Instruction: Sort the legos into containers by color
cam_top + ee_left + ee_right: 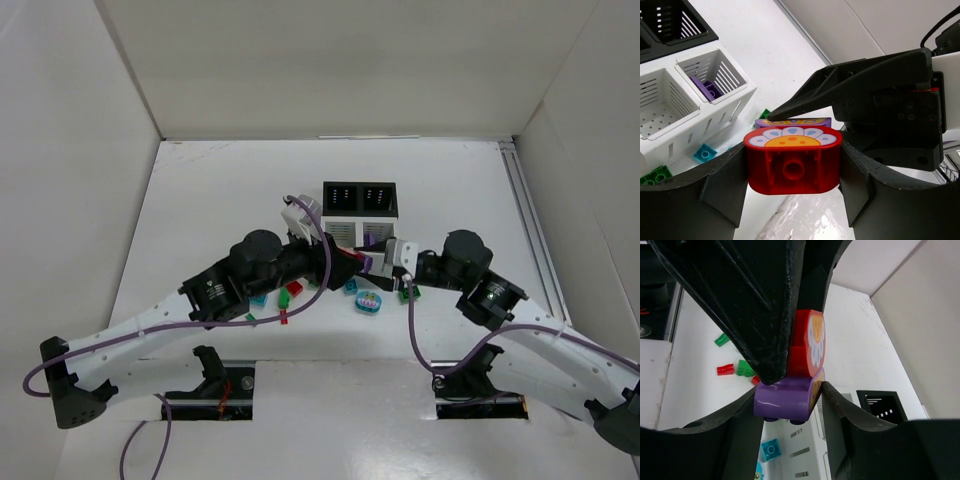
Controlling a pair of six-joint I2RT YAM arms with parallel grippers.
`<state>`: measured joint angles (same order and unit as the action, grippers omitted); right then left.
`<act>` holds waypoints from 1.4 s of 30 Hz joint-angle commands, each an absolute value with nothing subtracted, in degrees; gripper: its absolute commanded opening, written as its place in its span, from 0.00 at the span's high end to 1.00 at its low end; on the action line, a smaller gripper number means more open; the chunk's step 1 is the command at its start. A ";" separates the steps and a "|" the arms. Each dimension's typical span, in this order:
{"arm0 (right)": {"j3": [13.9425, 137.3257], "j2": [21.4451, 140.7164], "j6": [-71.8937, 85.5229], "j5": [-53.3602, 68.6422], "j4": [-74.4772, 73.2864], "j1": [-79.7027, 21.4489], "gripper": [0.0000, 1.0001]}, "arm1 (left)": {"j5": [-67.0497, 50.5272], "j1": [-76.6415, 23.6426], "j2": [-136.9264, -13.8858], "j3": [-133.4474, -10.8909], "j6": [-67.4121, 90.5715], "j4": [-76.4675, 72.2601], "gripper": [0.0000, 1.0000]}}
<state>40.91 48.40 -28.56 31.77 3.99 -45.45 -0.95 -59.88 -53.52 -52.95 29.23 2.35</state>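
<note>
Left gripper (792,171) clenched on red oval piece (792,150). Right gripper (790,406) grasps purple oval piece (782,400) stuck to it, near white bins (670,135). Top view hides both pieces.

White table (215,200) — bins (360,212), scattered legos (294,290).

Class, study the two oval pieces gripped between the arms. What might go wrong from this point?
1. The red oval piece, in the left jaws, appears stacked against the purple oval piece, in the right jaws. If they part suddenly, one may slip free.
2. Both sets of jaws sit very close together, so they may knock each other.
3. A dropped red piece could land in the white bin holding a purple brick.
</note>
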 commanded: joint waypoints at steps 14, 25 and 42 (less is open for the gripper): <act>40.69 44.38 -28.38 19.87 -0.07 -45.97 0.80 | 11.86 -59.77 -49.14 -50.90 30.85 5.36 0.63; 40.69 47.54 -29.53 25.30 -5.19 -32.97 0.84 | 21.35 -58.62 -45.44 -50.89 31.90 9.58 0.63; 50.97 65.82 -31.11 14.50 -8.00 -30.42 0.74 | 3.96 -44.12 -61.87 -55.72 26.89 4.39 0.67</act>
<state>46.85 65.69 -30.50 18.13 -9.19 -31.09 7.35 -43.90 -63.26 -52.71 28.88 8.75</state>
